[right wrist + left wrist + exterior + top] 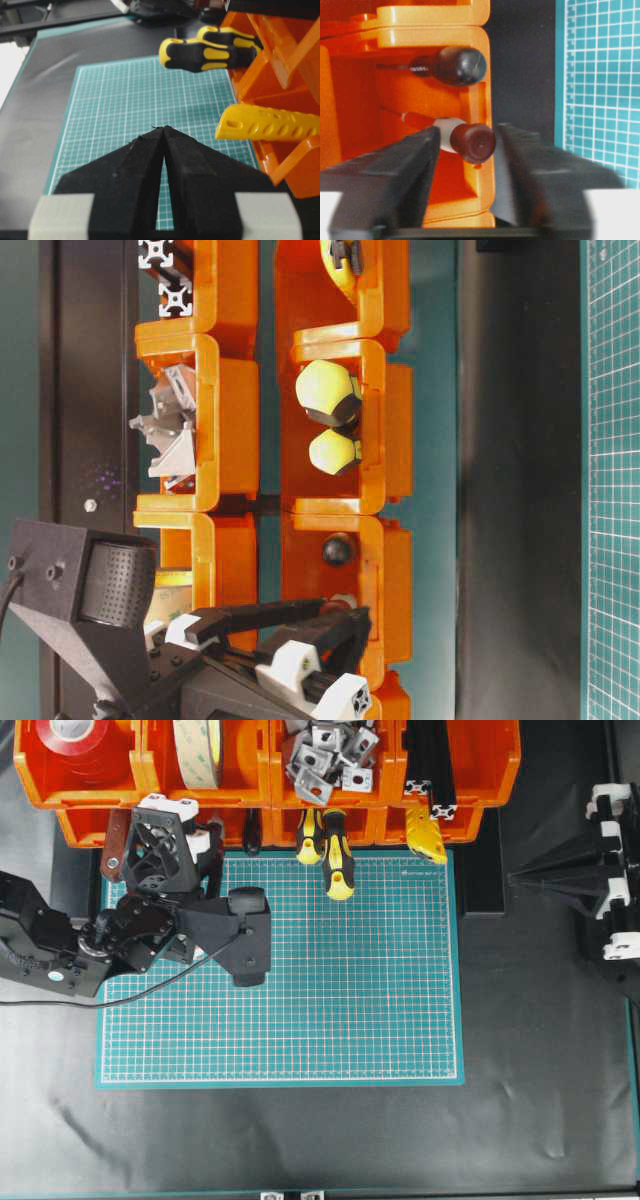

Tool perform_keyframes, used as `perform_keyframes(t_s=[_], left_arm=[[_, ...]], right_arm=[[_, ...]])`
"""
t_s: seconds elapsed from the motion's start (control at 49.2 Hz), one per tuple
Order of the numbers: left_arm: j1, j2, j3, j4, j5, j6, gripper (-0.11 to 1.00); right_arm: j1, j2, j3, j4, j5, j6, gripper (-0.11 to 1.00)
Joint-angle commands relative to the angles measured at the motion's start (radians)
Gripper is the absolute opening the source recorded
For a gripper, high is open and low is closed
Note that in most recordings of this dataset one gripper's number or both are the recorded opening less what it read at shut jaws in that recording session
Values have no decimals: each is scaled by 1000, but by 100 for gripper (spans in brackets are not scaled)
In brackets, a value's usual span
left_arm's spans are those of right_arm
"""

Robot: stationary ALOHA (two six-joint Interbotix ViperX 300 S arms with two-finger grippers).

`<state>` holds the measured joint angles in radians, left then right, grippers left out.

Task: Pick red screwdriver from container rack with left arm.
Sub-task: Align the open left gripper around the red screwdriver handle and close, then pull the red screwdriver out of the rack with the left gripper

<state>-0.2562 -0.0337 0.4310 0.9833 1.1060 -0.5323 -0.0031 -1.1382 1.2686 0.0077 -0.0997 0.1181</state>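
Note:
The red screwdriver lies in a lower orange bin of the rack, its dark red cap end facing out, with a white band and a thin red neck behind it. My left gripper is open, and its two black fingers stand either side of the cap end, with a visible gap on the right side. In the overhead view the left gripper reaches under the rack's front and the screwdriver is hidden. My right gripper is shut and empty, parked at the far right.
A black-handled screwdriver lies in the same bin above the red one. Two yellow-and-black screwdrivers and a yellow flat tool stick out of neighbouring bins. A red-brown flat handle hangs at the left. The green cutting mat lies in front.

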Motion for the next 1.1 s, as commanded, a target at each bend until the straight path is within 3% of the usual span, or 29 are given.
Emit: perform_keyframes(t_s=[0.0, 0.386, 0.732, 1.077], left_arm=[[3, -14, -15, 5, 2, 0, 34], [-91, -40, -129, 5, 107, 5, 31], [-302, -89, -209, 5, 140, 0, 24], [-505, -66, -310, 5, 239, 32, 24]], right_arm=[[3, 6, -12, 2, -23, 3, 0], [5, 6, -12, 3, -23, 41, 0], [17, -29, -28, 3, -48, 120, 0], [20, -57, -46, 2, 64, 206, 0]])
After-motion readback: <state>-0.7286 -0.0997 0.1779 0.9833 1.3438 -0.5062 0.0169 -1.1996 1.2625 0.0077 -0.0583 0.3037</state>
